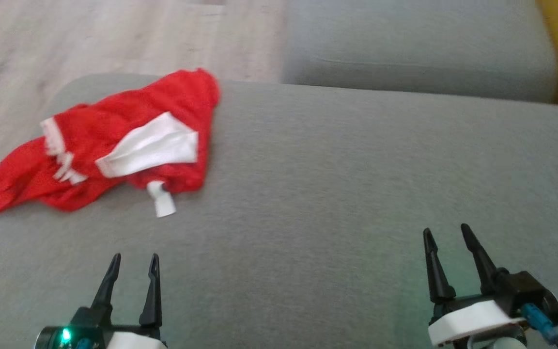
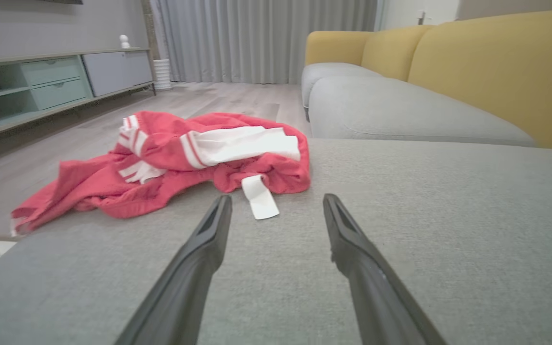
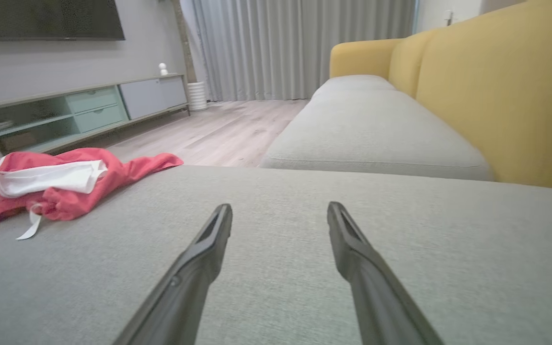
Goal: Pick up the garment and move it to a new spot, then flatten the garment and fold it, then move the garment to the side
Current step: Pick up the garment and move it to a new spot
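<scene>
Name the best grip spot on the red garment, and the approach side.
Likely the bunched hem of the garment beside the white tag, left tool coming from the near side. That edge sits thick and raised, straight ahead of the open tool; the left end trails flat.

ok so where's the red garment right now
In the head view the red garment lies crumpled on the far left of the grey cushion, just ahead of the open left claw and well apart from the right claw.
</scene>
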`<state>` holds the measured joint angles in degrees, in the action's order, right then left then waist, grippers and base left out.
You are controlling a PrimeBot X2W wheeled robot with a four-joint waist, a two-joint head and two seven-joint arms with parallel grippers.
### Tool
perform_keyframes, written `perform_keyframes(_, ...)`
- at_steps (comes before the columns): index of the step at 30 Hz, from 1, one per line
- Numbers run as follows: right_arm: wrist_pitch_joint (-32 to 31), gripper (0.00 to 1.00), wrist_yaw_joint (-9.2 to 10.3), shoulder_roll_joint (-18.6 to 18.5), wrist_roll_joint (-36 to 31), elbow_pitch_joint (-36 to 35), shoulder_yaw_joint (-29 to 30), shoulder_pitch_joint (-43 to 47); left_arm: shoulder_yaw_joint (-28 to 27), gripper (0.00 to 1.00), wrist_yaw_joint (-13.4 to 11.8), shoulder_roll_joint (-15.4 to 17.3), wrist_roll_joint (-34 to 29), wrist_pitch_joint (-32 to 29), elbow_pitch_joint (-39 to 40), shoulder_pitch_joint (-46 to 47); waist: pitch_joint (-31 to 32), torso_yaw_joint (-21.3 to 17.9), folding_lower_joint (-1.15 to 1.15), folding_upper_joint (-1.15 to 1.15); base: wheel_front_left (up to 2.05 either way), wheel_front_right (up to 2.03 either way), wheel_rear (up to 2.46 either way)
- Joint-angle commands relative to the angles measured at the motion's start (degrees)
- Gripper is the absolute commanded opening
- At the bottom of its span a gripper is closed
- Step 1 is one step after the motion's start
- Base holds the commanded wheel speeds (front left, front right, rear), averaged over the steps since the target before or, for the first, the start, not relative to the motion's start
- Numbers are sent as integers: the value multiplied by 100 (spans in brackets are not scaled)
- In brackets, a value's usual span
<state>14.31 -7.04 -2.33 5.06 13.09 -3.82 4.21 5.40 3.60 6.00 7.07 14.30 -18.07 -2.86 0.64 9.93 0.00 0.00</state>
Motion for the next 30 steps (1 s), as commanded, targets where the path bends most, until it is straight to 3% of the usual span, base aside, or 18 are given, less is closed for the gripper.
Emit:
perform_keyframes(1, 69, 100, -45, -54, 50, -156, -189, -153, -236, 100, 1, 23, -15, 70, 165, 93, 119, 631, 0, 0, 0, 0, 0)
perform_keyframes(7, 69, 100, -45, -54, 106, -110, -420, -180, -418, 100, -57, 101, 36, 70, 212, -155, 240, 1459, 0, 0, 0, 0, 0)
perform_keyframes(12, 69, 100, -45, -54, 132, -55, -625, -273, -613, 100, -81, 159, 149, 70, 295, -398, 231, 1677, 0, 0, 0, 0, 0)
perform_keyframes(22, 69, 100, -45, -54, -155, -38, -753, -613, -876, 100, 114, 374, 620, -98, 744, 123, -461, 1078, 0, 0, 0, 0, 0)
perform_keyframes(30, 69, 100, -45, -54, -467, -156, -693, -1107, -1270, 100, 259, 1162, 1399, -1485, 760, 1784, -1502, 350, 0, 0, 0, 0, 0)
